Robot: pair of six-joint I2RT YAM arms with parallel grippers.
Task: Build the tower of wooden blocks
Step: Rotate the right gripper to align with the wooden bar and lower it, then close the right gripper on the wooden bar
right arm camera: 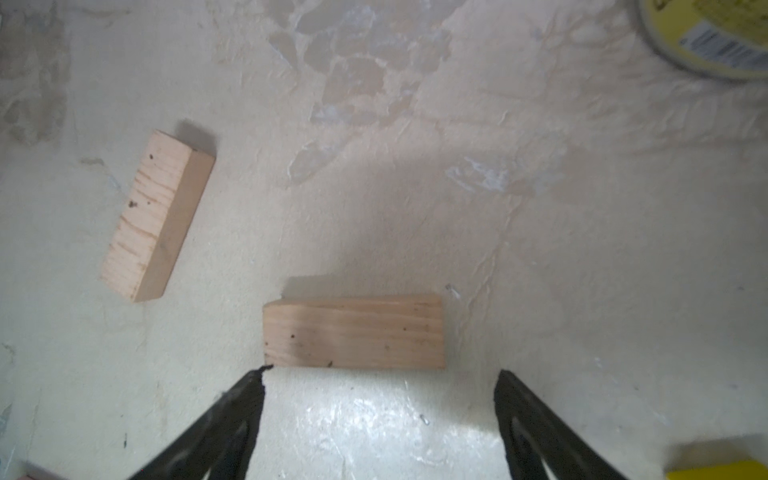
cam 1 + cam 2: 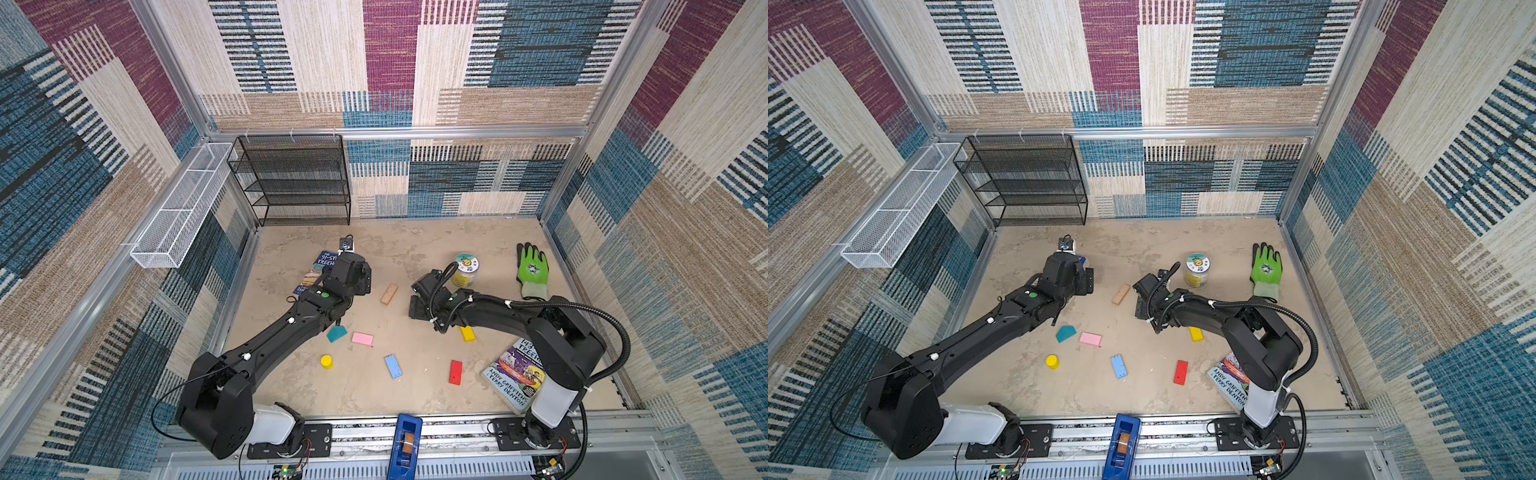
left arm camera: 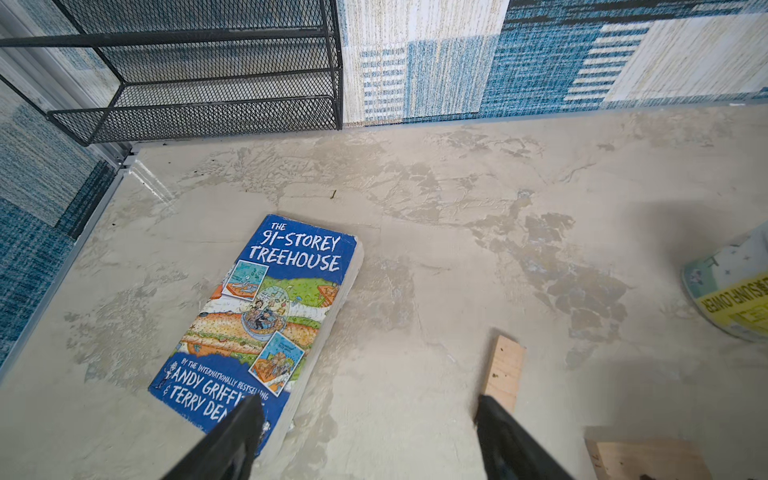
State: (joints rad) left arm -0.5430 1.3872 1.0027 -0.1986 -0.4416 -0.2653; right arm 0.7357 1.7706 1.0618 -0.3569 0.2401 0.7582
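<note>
Table (image 2: 415, 249) carries separate loose pieces toward its near side: teal house piece (image 2: 336, 333), pink block (image 2: 362, 338), yellow cylinder (image 2: 326, 361), light blue block (image 2: 392, 365), red block (image 2: 455, 372), yellow block (image 2: 468, 333). Right gripper (image 1: 380, 374) hangs spread and empty, one plain wood block (image 1: 353, 332) lying just past its tips, a second plain block (image 1: 158, 216) nearby. Left gripper (image 3: 365, 405) gapes too, holding nothing, near a blue book (image 3: 257, 324)

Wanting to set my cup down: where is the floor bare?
Barest: the far strip from the black mesh rack to the green glove, behind the jar. A narrower band lies between the red block and the front rail. The middle is crowded: pink block, teal piece, plain wood block.
</note>
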